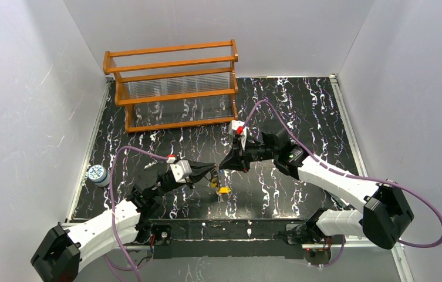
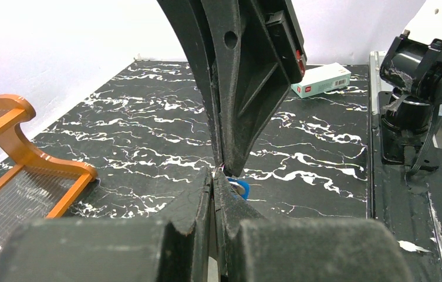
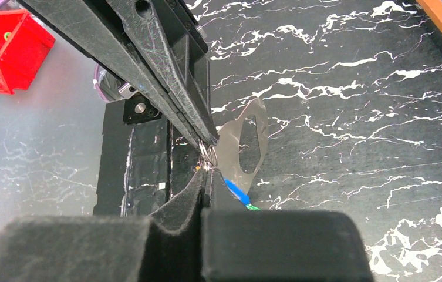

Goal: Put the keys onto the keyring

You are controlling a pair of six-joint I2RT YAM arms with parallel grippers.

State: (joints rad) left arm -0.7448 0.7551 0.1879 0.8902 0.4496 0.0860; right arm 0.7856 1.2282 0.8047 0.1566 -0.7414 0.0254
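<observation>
Keyring (image 3: 207, 156): small silvery coils right where both grippers' tips meet, up off the table (image 1: 300, 117). Keys (image 1: 221, 185) hang just below the tips; yellow head shows from top cam. Blue key (image 3: 235, 190) + green key (image 3: 253, 206) sit just past the R fingers in R wrist view. Grey oval-holed shape (image 3: 245, 147) touches the coils, blurred; can't tell if ring or tag. L gripper (image 1: 209, 170): jaws pressed together, nipping the keyring. R gripper (image 1: 225, 165): jaws likewise together on the keyring, tip to tip w/ L. Further out: orange rack (image 1: 171, 88) well beyond the tips, white box (image 2: 321, 80) behind R gripper, red bin (image 3: 10, 53) beyond L gripper.
</observation>
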